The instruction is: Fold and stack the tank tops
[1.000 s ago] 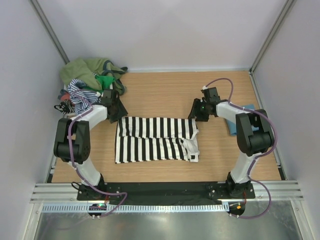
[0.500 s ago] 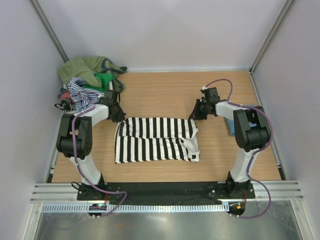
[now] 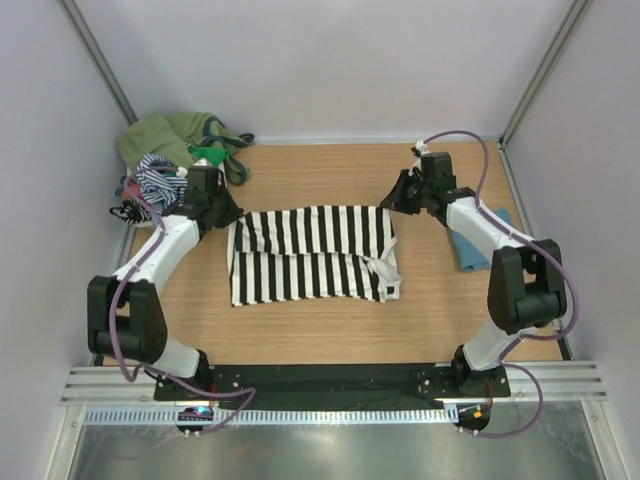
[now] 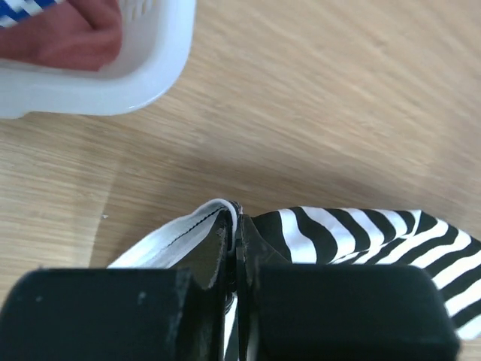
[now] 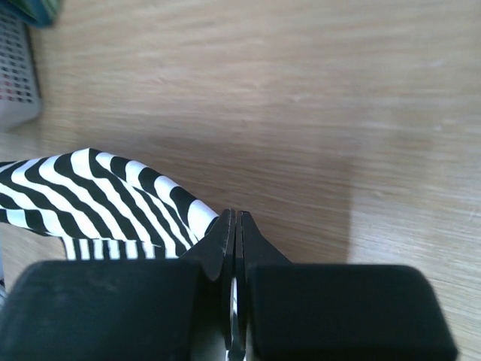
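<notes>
Wooden table (image 3: pixel 330 175) — striped top (image 3: pixel 310 255), teal top (image 3: pixel 468 252)

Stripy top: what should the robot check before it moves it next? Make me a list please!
1. Left gripper shut on the striped tank top, far left corner: ok.
2. Right gripper shut on its far right corner: ok.
3. Far edge stretched straight between the grippers: ok.
4. Near right corner flat: not ok, it is rumpled.
5. Teal top lying apart from the striped one: ok.
6. How many layers each gripper pinches: cannot tell.
</notes>
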`<state>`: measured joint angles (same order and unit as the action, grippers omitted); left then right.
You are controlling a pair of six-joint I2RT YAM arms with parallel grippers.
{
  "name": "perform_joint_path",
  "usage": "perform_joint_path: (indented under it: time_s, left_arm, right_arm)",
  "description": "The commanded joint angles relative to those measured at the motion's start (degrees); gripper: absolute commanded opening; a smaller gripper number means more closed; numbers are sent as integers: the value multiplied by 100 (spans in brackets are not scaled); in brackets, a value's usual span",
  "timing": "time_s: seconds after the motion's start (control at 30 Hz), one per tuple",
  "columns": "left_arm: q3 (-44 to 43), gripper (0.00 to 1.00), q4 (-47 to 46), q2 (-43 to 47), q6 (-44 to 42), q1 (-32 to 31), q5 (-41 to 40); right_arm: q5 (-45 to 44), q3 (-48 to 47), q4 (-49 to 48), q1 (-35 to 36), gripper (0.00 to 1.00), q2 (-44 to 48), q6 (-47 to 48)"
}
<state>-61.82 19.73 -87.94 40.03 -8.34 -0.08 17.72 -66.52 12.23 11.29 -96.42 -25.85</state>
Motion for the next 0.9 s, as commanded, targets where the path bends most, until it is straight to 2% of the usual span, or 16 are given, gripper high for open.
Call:
perform_joint_path:
  time_s: [0.0, 0.27, 0.43, 0.67, 0.87]
  left_arm:
    - [-312, 0, 321, 767, 48, 16, -212]
    - [-462, 0, 532, 1955, 198, 16, -195]
    - [-708, 0, 654, 2684, 84, 25, -37]
    - [-1341, 0, 1164, 3387, -22, 16, 358]
    - [-1114, 0, 1551, 4161, 101, -10, 754]
  right_arm:
    - [-215, -300, -107, -48, 1, 675, 97]
    - [-558, -107, -186, -65, 1, 1617, 159]
    - [-357, -255, -221, -65, 1, 2118, 185]
    - [-85, -687, 542, -65, 1, 2821, 264]
    - [293, -388, 1193, -57, 1, 4033, 352]
